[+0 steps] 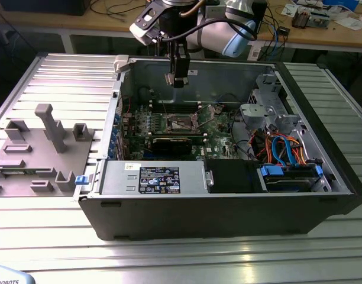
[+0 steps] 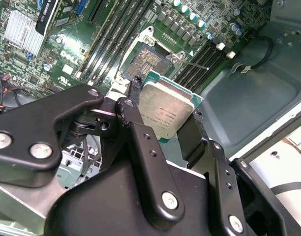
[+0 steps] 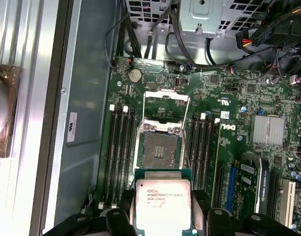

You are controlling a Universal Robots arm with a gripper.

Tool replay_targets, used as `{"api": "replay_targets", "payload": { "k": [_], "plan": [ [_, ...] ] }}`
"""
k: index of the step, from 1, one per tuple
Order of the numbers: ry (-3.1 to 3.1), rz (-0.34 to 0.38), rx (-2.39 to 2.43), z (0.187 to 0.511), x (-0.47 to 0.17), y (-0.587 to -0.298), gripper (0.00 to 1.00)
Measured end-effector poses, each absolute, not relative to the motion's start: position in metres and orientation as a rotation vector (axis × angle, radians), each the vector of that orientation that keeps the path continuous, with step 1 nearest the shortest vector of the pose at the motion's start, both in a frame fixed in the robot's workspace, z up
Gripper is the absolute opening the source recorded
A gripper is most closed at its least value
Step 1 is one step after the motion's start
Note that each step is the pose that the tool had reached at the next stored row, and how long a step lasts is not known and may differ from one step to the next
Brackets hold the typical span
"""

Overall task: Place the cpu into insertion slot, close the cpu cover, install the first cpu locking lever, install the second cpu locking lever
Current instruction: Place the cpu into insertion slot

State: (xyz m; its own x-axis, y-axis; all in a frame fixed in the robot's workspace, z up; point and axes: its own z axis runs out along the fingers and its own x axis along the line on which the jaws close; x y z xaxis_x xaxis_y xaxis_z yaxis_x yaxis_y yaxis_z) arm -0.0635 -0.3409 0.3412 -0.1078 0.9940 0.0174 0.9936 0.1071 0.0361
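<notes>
**Chip pinched in the gripper above the open socket**

The gripper [image 1: 177, 78] hangs over the dark grey open computer case [image 1: 228, 207], which lies on its side on the ribbed aluminium table [image 1: 62, 71]. In the exterior view it is well above the green motherboard [image 1: 213, 127], roughly over the socket [image 1: 180, 122].

Its two black fingers [image 2: 140, 142] are pinched on the cpu [image 2: 166, 110], one on each of two opposite edges. In both wrist views the chip is a thin square. Its top is a pale silvery metal plate with rounded corners and a few lines of dark print. A narrow green border of circuit board shows around the plate [image 3: 163, 199]. The face looks flat and clean. In the first wrist view it is about as wide as the socket.

The cpu is clear of the board and not seated. The bare square socket [image 3: 161, 150] lies beyond it in the first wrist view, its dark grid of contacts uncovered. The cpu cover [image 3: 166, 93], a silvery metal frame with an open centre, is swung back off the socket to the far side, with green board showing through its middle. Rows of black memory slots [image 3: 120, 147] run along both sides of the socket.

To the exterior view's left, a grey moulded fixture tray [image 1: 39, 148] sits on the table beside the case.
</notes>
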Motion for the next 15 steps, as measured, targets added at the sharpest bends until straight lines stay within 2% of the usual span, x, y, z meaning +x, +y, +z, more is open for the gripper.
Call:
{"api": "replay_targets", "payload": {
  "k": [15],
  "plan": [
    [2.308, 0.060, 2.113, 0.3409, -0.0635, -0.3409, 0.55]
  ]
}}
